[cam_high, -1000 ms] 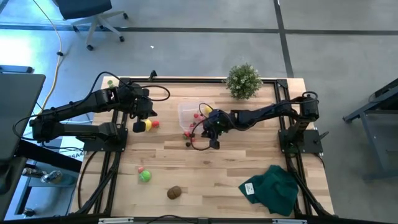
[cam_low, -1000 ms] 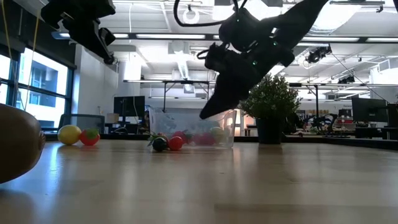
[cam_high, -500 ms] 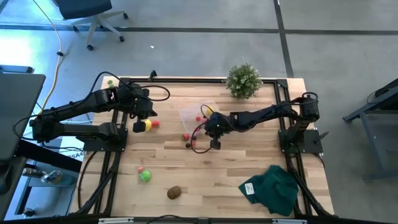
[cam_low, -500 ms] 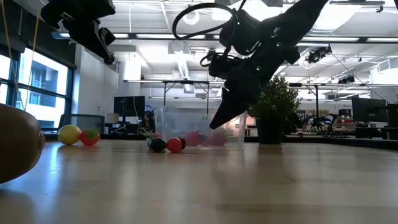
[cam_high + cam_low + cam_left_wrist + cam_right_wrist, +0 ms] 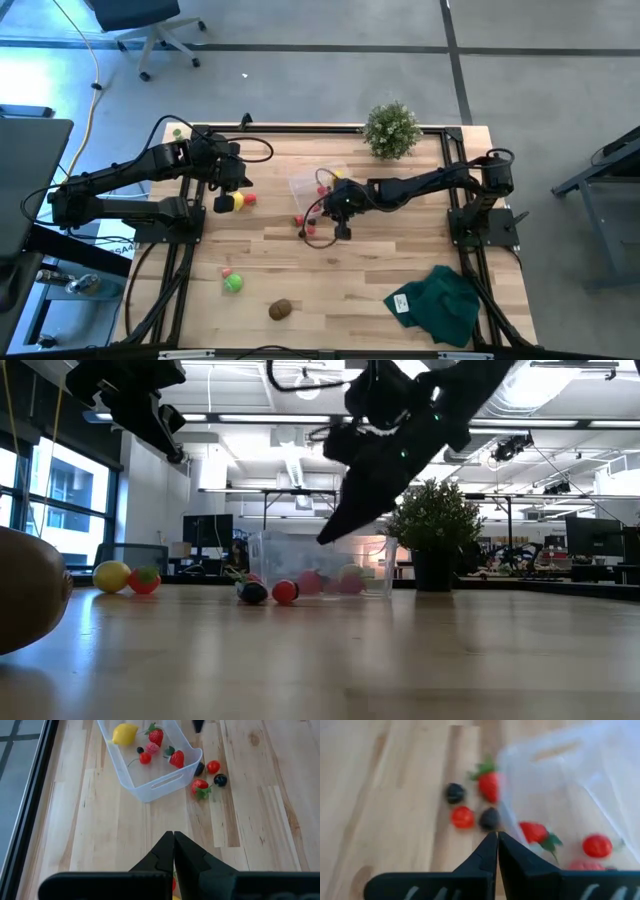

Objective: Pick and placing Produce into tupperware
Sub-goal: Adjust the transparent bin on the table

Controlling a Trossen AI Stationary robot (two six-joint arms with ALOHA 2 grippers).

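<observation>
The clear tupperware [image 5: 310, 183] stands on the table's middle, toward the far side, and holds a lemon [image 5: 125, 733], strawberries and small red berries. A strawberry [image 5: 490, 786], a red berry [image 5: 462, 816] and two dark berries [image 5: 454, 792] lie on the wood by its near-left corner. My right gripper [image 5: 325, 212] is shut and empty, raised above the table just right of these berries; it also shows in the low view [image 5: 322, 540]. My left gripper [image 5: 228, 196] is shut and empty, raised over a second lemon [image 5: 238, 201] and a red fruit [image 5: 250, 199].
A green ball [image 5: 232, 283] with a small red berry beside it and a brown kiwi [image 5: 280, 309] lie near the front left. A potted plant [image 5: 391, 130] stands at the far edge, and a dark green cloth [image 5: 437, 303] lies at the front right.
My right gripper dipped toward the table beside the tupperware and has risen again, shifting a little toward the table's left. The tupperware has turned slightly on the table and stands skewed now. My left arm has kept still.
</observation>
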